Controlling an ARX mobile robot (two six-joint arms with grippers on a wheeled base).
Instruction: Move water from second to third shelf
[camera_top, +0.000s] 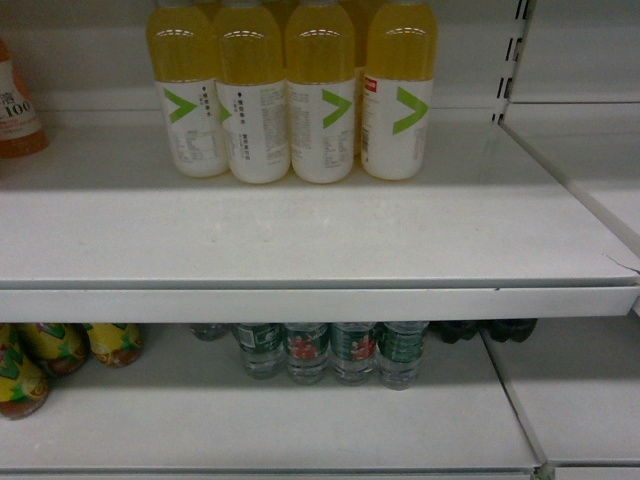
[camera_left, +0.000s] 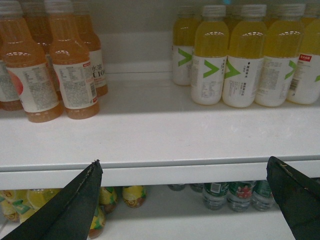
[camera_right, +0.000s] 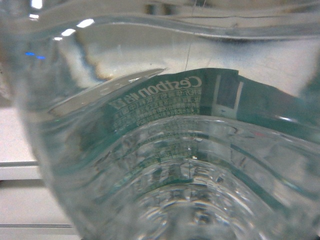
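Note:
A clear ribbed water bottle (camera_right: 170, 150) with a dark green label fills the right wrist view, pressed close to the lens. It hides the right gripper's fingers, and the gripper looks shut on it. More water bottles (camera_top: 330, 352) stand in a row at the back of the lower shelf (camera_top: 250, 420), also seen in the left wrist view (camera_left: 227, 195). My left gripper (camera_left: 185, 161) hangs open and empty in front of the upper shelf's front edge (camera_left: 160, 175). Its dark fingers (camera_left: 75, 205) are spread wide. Neither arm shows in the head view.
Yellow drink bottles with white labels (camera_top: 290, 100) stand at the back of the upper shelf (camera_top: 300, 240). Orange drink bottles (camera_left: 50, 65) stand to their left. Yellow-green labelled bottles (camera_top: 60, 350) sit at the left of the lower shelf. Dark bottles (camera_top: 490, 330) are at its right.

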